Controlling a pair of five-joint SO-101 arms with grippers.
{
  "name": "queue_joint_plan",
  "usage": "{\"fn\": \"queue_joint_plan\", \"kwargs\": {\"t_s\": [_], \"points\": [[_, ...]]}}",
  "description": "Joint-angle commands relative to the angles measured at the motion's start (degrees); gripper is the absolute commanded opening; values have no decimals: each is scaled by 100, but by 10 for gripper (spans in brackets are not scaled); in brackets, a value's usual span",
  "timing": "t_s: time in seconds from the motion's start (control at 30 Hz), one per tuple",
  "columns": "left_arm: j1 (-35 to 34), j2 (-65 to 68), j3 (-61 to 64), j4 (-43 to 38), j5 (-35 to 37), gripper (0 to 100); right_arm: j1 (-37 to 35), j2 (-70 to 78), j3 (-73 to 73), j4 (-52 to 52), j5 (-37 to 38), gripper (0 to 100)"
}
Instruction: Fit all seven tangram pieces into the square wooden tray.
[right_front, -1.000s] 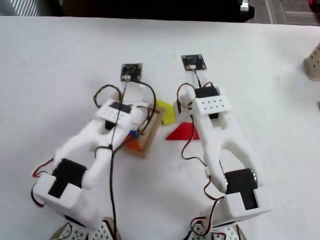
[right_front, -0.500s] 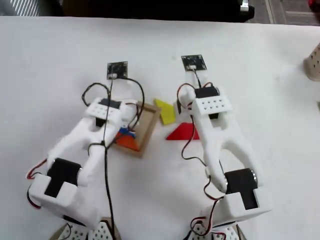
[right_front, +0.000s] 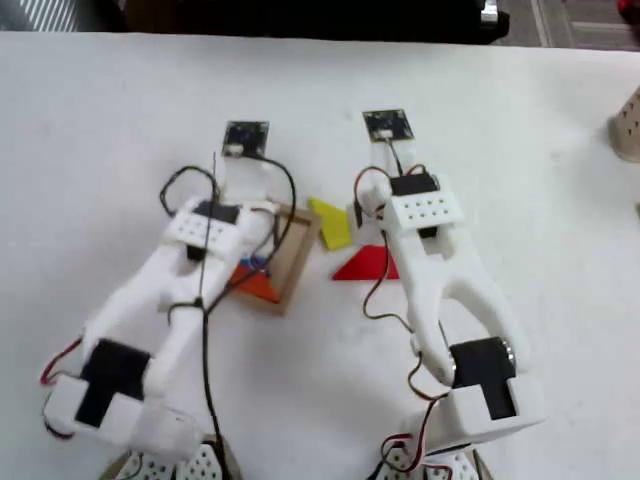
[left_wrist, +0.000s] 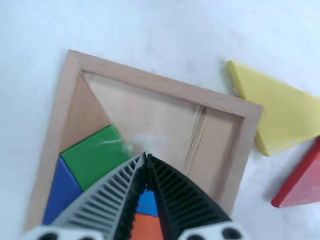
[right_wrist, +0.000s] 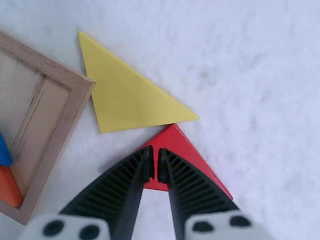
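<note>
The square wooden tray (left_wrist: 165, 86) (right_front: 297, 253) lies under my left arm and holds green (left_wrist: 92, 156), blue (left_wrist: 59, 192) and orange (right_front: 256, 285) pieces in one part; the rest of its floor is bare wood. My left gripper (left_wrist: 146, 158) hangs shut above the tray's middle with nothing in it. A yellow triangle (right_wrist: 127, 95) (right_front: 332, 222) lies flat just outside the tray's rim (right_wrist: 59, 125). The red triangle (right_wrist: 187, 152) (right_front: 366, 265) touches the yellow one's edge. My right gripper (right_wrist: 154, 152) is shut just over the red triangle's tip, holding nothing.
A pale perforated object (right_front: 627, 125) stands at the table's right edge. Loose cables (right_front: 205, 330) trail along both arms. Open white tabletop (right_front: 120, 120) stretches to the left, the right and the far side.
My left arm swung left and the tray slid left with it, its corner still touching the yellow triangle. The right arm has not moved.
</note>
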Motion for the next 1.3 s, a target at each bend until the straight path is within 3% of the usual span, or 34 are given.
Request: {"fn": "queue_joint_plan", "kwargs": {"t_s": [0.0, 0.13, 0.43, 0.67, 0.9, 1.27], "points": [[330, -1095, 791, -448, -62, 24, -48, -242, -35, -92, 88, 18], [813, -980, 1275, -1055, -62, 26, -48, -242, -35, -92, 88, 18], [611, 347, 53, -149, -97, 24, -48, -242, -26, -92, 88, 18], [321, 48, -53, 536, -1099, 24, -48, -242, -26, -92, 88, 18], [22, -426, -35, 985, -1125, 24, -48, -242, -35, -92, 88, 18], [40, -708, -26, 985, -1125, 24, -48, -242, -35, -92, 88, 18]]}}
